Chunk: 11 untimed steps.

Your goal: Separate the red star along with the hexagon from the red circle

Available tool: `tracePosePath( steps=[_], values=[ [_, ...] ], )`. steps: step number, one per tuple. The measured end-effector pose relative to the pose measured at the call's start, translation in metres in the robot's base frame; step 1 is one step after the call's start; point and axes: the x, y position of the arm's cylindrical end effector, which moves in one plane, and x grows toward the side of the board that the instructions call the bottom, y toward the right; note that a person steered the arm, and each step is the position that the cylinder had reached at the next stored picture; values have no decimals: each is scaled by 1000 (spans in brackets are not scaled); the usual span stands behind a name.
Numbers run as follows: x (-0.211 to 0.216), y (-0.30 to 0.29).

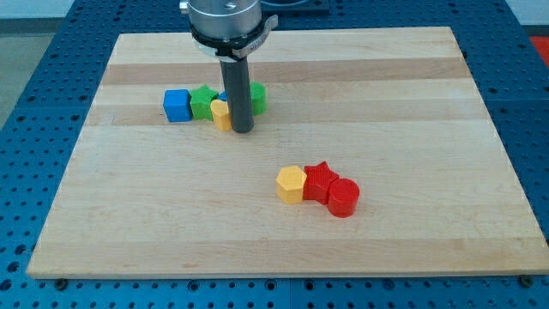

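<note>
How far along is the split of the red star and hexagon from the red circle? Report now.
Done: nothing visible. The yellow hexagon, red star and red circle sit together in one touching row. In hand: my tip is at the far cluster, beside a yellow block. Left: the whole separation.

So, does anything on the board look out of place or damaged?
Nothing stands out. My tip is beside the upper cluster, far from the task blocks. The yellow hexagon, red star and red circle sit together, all intact.
</note>
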Motion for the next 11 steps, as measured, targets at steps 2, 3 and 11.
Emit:
tracePosePath(
  steps=[2, 3, 11],
  values=[
    [0, 86],
    [16, 156],
    [116, 53]
  ],
)
